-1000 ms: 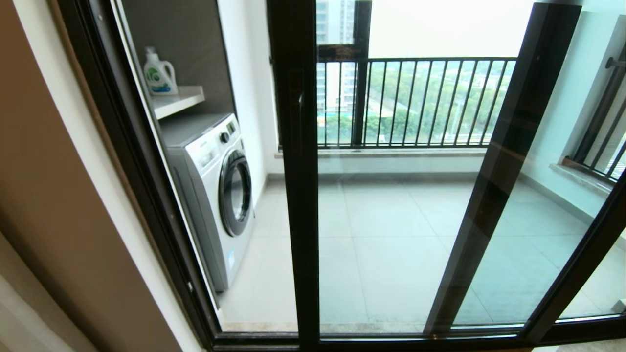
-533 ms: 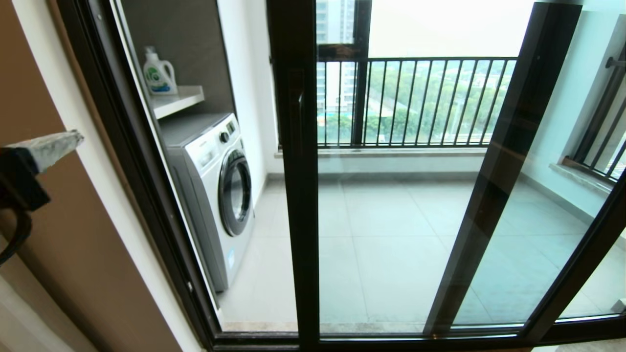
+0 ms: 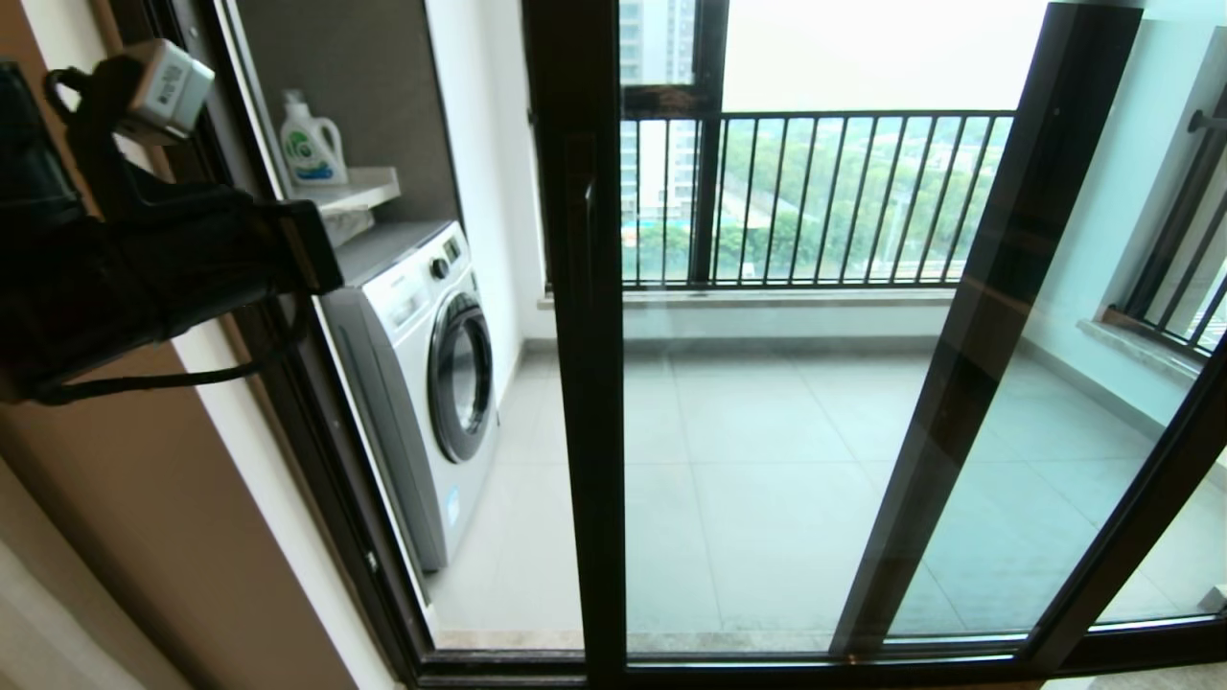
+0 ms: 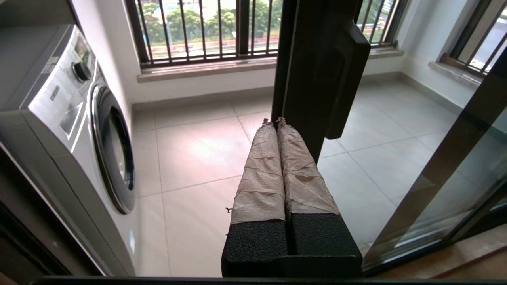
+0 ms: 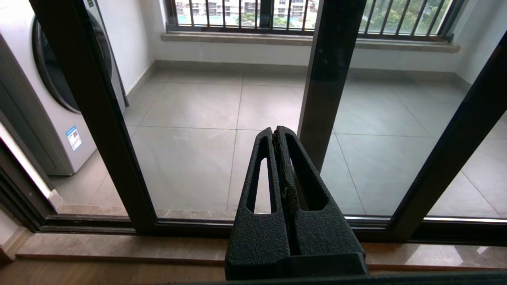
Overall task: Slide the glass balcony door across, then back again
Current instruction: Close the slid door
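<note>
A tiled balcony with one washing machine (image 3: 422, 374) and one detergent bottle (image 3: 312, 142) is lying beyond the glass. The left pincer (image 4: 277, 122), clenched on nothing, is nearing the glass balcony door (image 3: 585, 383) just ahead; pressing its upright squarely should help. The right pincer (image 5: 279, 136), also clenched, is idling low.

The door (image 4: 317, 71) upright stands just beyond the left gripper (image 4: 276, 121) fingertips, the washer (image 4: 67, 118) off to one side, railing (image 4: 206, 31) behind.
</note>
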### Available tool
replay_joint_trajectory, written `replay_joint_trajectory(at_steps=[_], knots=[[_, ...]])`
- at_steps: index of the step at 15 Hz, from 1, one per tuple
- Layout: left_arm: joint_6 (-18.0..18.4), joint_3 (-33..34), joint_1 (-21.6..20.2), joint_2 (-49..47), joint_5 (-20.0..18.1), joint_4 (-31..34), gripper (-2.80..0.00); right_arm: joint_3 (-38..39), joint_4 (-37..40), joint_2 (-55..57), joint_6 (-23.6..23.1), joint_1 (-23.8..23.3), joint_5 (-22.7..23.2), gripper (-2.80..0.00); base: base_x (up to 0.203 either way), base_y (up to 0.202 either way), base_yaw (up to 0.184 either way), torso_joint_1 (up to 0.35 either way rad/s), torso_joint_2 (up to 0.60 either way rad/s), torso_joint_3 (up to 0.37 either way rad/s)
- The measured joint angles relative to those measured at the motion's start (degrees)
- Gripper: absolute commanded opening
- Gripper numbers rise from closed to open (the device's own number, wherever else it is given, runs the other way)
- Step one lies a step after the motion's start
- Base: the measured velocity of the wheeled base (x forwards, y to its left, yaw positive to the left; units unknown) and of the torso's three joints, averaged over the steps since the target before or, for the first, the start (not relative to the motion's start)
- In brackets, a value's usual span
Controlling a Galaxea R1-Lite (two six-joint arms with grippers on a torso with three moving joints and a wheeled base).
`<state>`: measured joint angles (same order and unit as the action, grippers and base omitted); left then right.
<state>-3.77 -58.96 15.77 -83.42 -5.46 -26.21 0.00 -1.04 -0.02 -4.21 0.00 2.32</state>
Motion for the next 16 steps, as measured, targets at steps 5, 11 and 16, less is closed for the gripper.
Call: replay_joint_trajectory(at_steps=[5, 11, 16], knots=[[0.09, -7.64, 8.69, -10.66, 4.23, -0.13, -2.80, 0.00, 0.01, 0.00, 0.04, 0.00, 0.02, -2.80, 0.000, 0.000, 0.000, 0.000, 0.00, 0.000], [0.41, -16.83, 17.47, -19.48, 8.50, -0.11, -2.80, 0.00, 0.00, 0.00, 0.02, 0.00, 0.00, -2.80, 0.000, 0.000, 0.000, 0.000, 0.00, 0.000], [0.41, -22.42, 20.94, -23.97, 8.95, -0.08, -2.80, 0.00, 0.00, 0.00, 0.00, 0.00, 0.00, -2.80, 0.000, 0.000, 0.000, 0.000, 0.00, 0.000]])
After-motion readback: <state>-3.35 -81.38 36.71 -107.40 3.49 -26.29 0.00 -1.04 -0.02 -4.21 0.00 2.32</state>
